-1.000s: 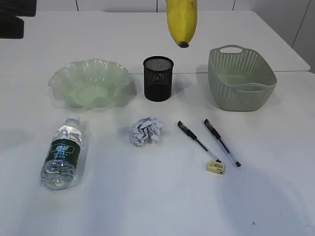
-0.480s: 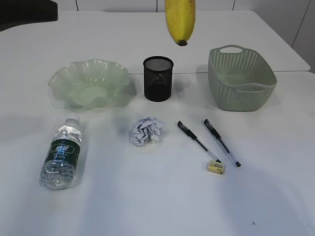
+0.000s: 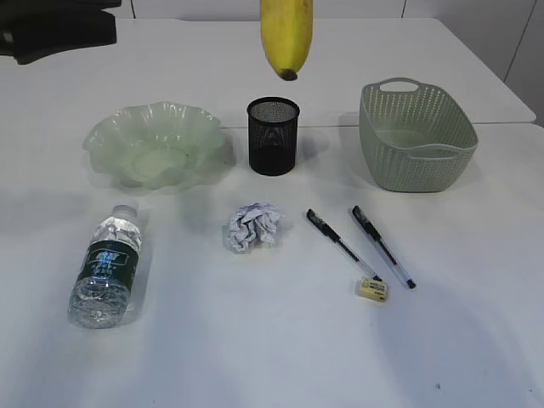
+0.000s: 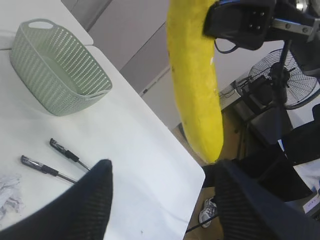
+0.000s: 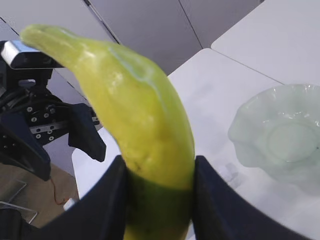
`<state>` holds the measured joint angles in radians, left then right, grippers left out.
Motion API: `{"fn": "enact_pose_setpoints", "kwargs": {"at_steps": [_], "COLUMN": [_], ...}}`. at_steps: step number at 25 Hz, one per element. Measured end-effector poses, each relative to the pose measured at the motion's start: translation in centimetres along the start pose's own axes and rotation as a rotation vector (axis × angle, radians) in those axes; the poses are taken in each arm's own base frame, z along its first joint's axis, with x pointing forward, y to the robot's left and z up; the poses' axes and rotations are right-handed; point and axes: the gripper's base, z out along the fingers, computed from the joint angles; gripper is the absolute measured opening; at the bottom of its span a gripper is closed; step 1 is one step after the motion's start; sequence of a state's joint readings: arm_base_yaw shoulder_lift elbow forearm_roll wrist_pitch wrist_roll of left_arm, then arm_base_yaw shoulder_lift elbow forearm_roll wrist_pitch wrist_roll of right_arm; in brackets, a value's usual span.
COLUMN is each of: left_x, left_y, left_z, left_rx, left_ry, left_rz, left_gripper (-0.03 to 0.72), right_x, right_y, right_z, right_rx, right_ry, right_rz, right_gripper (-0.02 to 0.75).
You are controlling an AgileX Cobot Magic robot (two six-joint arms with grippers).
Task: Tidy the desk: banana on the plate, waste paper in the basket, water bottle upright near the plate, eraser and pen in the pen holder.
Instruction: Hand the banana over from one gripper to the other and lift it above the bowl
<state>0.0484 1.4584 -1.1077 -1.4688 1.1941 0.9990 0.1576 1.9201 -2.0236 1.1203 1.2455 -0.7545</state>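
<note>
Banana [image 3: 286, 36] hanging above the table, top cut off by the frame edge in the exterior view, dark tip pointing down over the pen holder. Right gripper [image 5: 159, 200] clamped on the banana's lower portion in the right wrist view, fingers [image 5: 105, 200] pressed to both sides (the part below the fingers hidden). Left gripper [image 4: 162, 200] spread wide, holding nothing; its two dark fingertips visible, blurred at the bottom of the left wrist view. In the exterior view, just part of the left gripper at upper left; right gripper not seen there. Plate empty. Water bottle [image 3: 105, 266] lying on its side, in front of the plate. Waste paper [image 3: 252, 226] crumpled at table centre. Two pens [image 3: 363, 246] side by side, eraser [image 3: 372, 289] at the near end of the left one. Basket [image 3: 415, 136] at right, its far inside wall partly hidden.
</note>
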Motion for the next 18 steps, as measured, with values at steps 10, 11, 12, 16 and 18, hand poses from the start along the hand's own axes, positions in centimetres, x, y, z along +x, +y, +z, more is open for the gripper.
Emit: {"fn": "enact_pose_setpoints", "kwargs": {"at_steps": [10,11,12,16,18], "left_x": [0.3,0.3,0.3,0.8,1.0], "left_y": [3.1,3.2,3.2,3.3,3.3], "left_z": [1.2,1.5,1.7,2.8,3.5], "left_rx": [0.002,0.007,0.014,0.038,0.054], "left_ry": [0.004,0.003,0.003,0.029,0.036], "left_rz": [-0.077,-0.081,-0.084,-0.089,-0.099], "left_gripper": [0.457,0.457,0.457,0.457,0.457], "right_x": [1.1,1.3,1.3,1.4,1.3], "right_y": [-1.8,-2.0,-2.2,-2.0,-1.8], "right_z": [2.6,2.9,3.3,4.3,4.4], "right_rx": [-0.06,-0.067,-0.079,-0.117,-0.133], "right_ry": [0.011,0.008,0.003,-0.015,-0.03], "right_rz": [0.036,0.044,0.053,0.057,0.059], "right_gripper": [0.25,0.25,0.25,0.25,0.25]}}
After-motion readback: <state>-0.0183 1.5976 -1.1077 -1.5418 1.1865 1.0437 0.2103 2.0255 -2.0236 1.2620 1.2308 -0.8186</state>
